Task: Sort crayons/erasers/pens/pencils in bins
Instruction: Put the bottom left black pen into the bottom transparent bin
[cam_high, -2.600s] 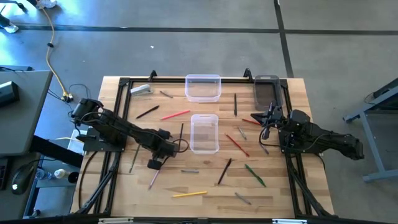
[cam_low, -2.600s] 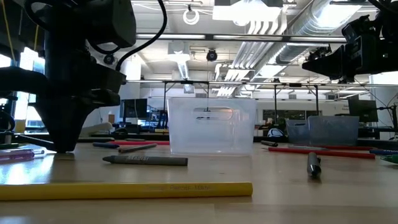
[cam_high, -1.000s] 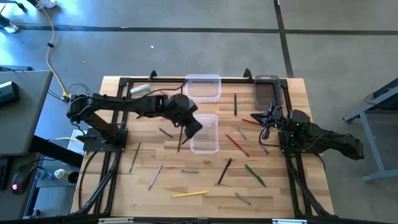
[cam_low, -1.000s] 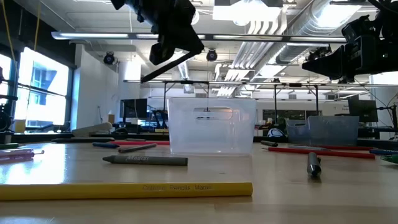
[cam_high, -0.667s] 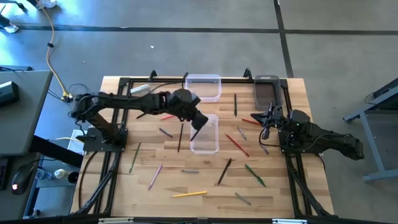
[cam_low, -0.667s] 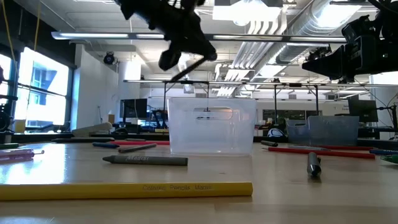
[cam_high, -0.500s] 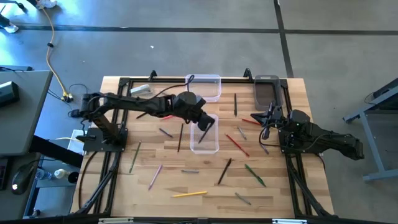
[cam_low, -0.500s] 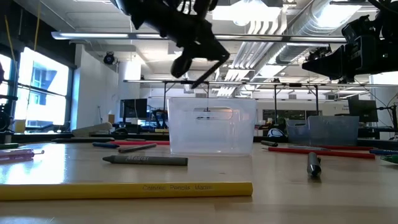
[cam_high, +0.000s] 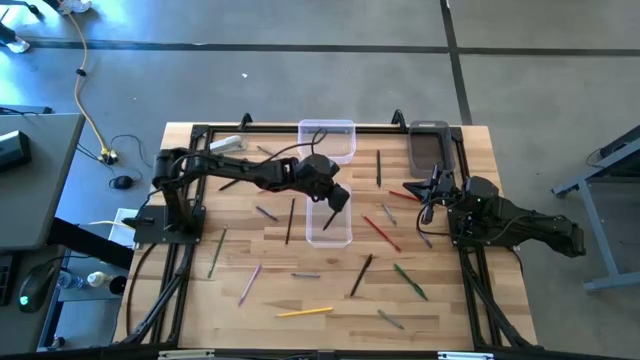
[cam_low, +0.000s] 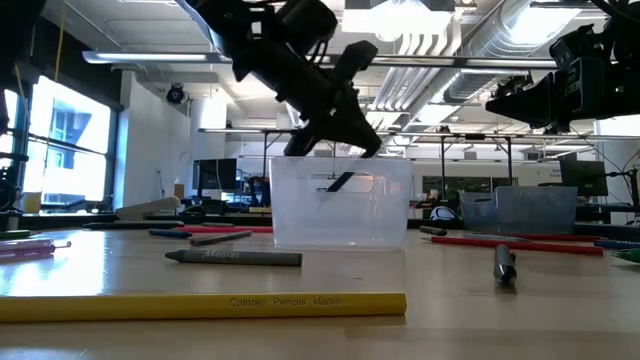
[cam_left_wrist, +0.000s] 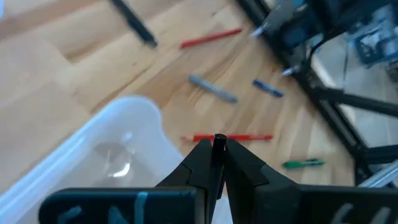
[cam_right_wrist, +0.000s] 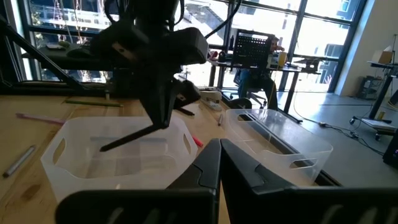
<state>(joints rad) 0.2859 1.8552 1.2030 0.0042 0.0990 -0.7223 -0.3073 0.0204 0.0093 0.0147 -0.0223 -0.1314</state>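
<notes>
A clear bin (cam_high: 328, 228) stands mid-table. My left gripper (cam_high: 337, 199) hangs over it, shut on a thin dark pen (cam_right_wrist: 127, 140), whose lower end (cam_low: 338, 183) is seen through the bin's wall. A second clear bin (cam_high: 327, 141) and a smoky grey bin (cam_high: 430, 148) stand on their bases along the far edge. Loose pencils, pens and crayons lie flat around them. My right gripper (cam_high: 432, 190) waits shut at the table's right side, with nothing in it. My left gripper pinches the dark pen near its upper end (cam_left_wrist: 219, 142) between its two fingers. The fingers slant down from the table's left side and lie across the pen. The pen slants down below the fingers into the middle bin, clear of the bin's floor.
On the wood lie a yellow pencil (cam_high: 304, 312) near the front edge, a dark pen (cam_high: 290, 220) left of the middle bin, red pencils (cam_high: 381, 232), a green pen (cam_high: 410, 281) and grey crayons (cam_low: 235, 258). A black frame (cam_high: 200, 135) borders the table.
My left gripper has carried the dark pen toward the table's right edge and up, from left of the middle bin to over it. It has turned a lot, and the pen's lower end now hangs inside the bin. It has stayed shut on the pen.
</notes>
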